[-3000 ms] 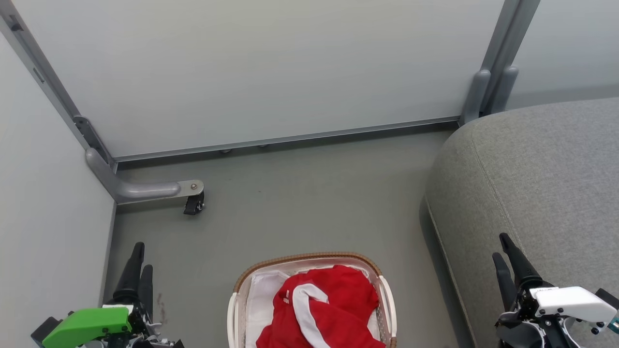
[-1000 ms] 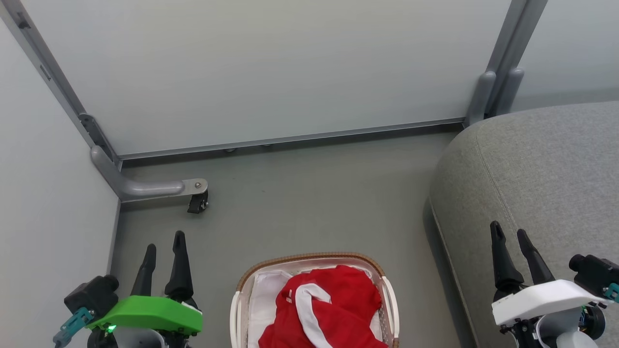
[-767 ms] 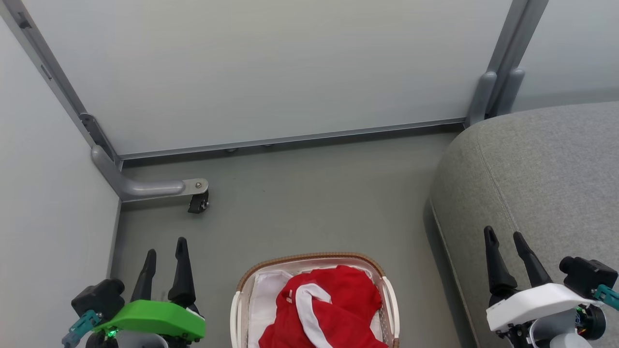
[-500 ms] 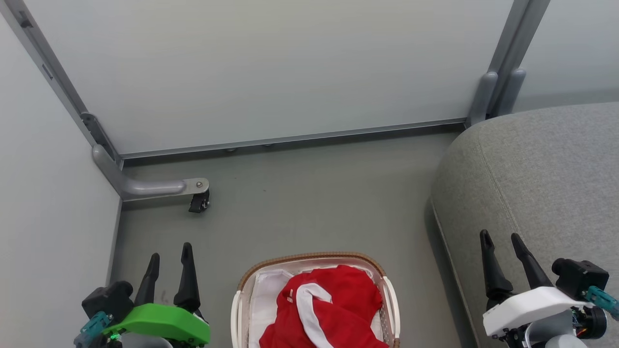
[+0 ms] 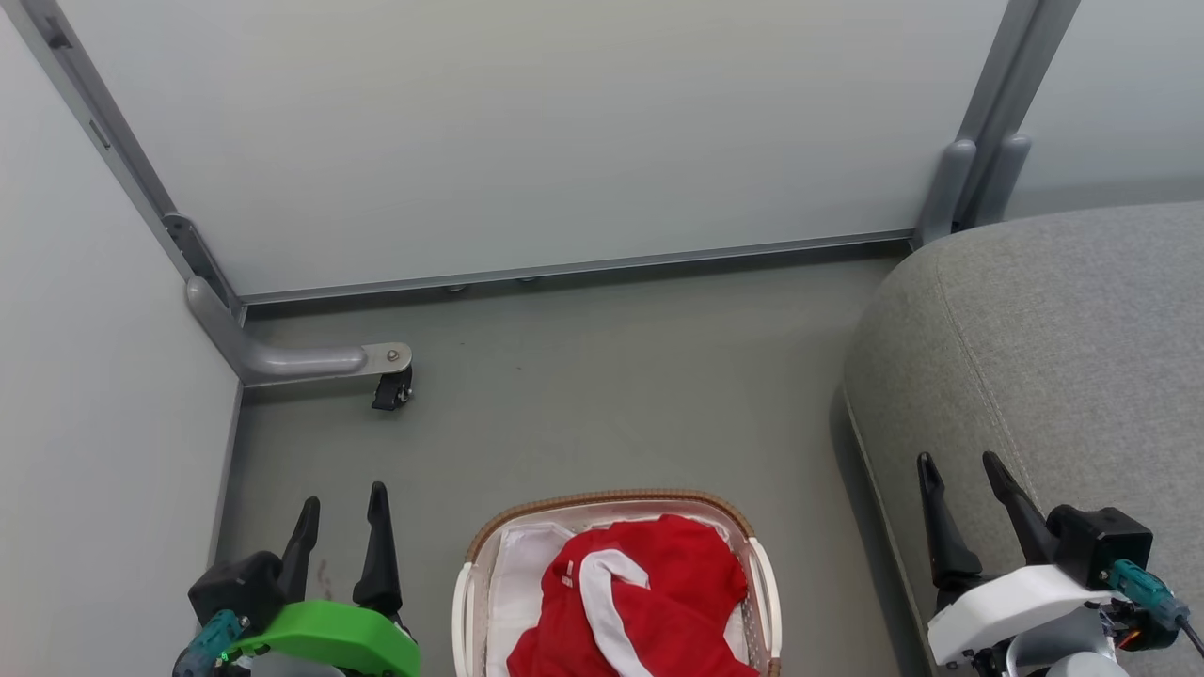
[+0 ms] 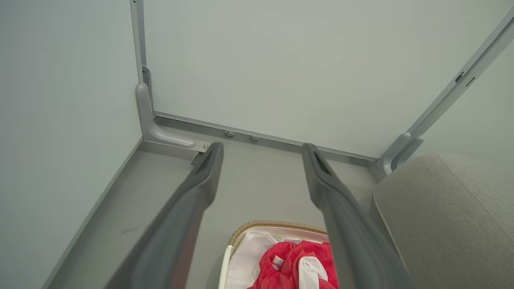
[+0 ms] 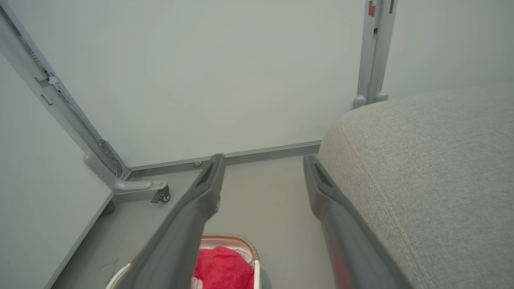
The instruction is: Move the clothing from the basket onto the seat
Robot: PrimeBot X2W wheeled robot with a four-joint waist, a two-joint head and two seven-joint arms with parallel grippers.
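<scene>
Head view shows the clothing (image 5: pixel 649 602) heaped in the basket (image 5: pixel 611 497) on the floor (image 5: pixel 602 395), lying between the two tools. To its left the left tool (image 5: pixel 344 496) hangs, fingers spread and empty. Well to its right the right tool (image 5: pixel 958 459), likewise released, hovers at the edge of the seat (image 5: pixel 1063 357).

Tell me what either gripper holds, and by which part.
Nothing. The left gripper and right gripper are open and empty; the clothing lies in the basket.

The grey floor (image 5: pixel 602 376) carries the basket (image 5: pixel 611 495) at 6 o'clock, the seat (image 5: pixel 1063 338) at 3 o'clock and a partition caster (image 5: pixel 392 389) at 10 o'clock.
</scene>
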